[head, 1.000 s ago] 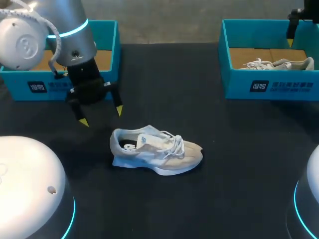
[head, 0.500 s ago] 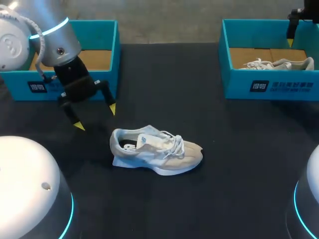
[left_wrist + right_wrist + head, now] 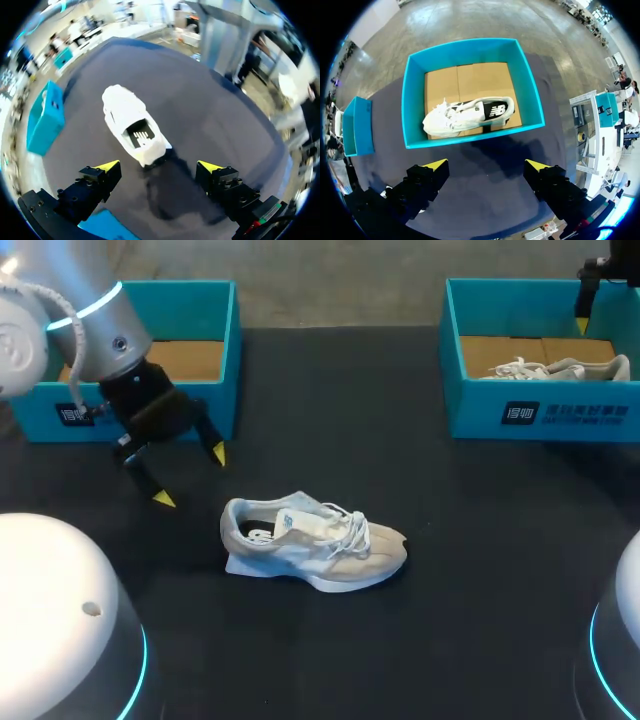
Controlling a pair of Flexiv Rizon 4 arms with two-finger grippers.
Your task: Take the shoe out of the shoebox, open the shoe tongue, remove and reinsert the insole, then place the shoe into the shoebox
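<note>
The shoe stands upright on its sole on the dark table, outside both boxes, heel toward the left gripper and toe pointing right; it has not shifted over the last second. What has changed is the left arm: it has swung back toward its own side and tilted, so its spread, empty fingers now hang just off the heel, in front of the left box, touching nothing. That suggests the shoe is already out of its box and the tongue and insole work comes next, or a fresh approach is being lined up. The right gripper has stayed put, fingers apart and empty, high above the right box, where a second shoe sits upright on its sole.
</note>
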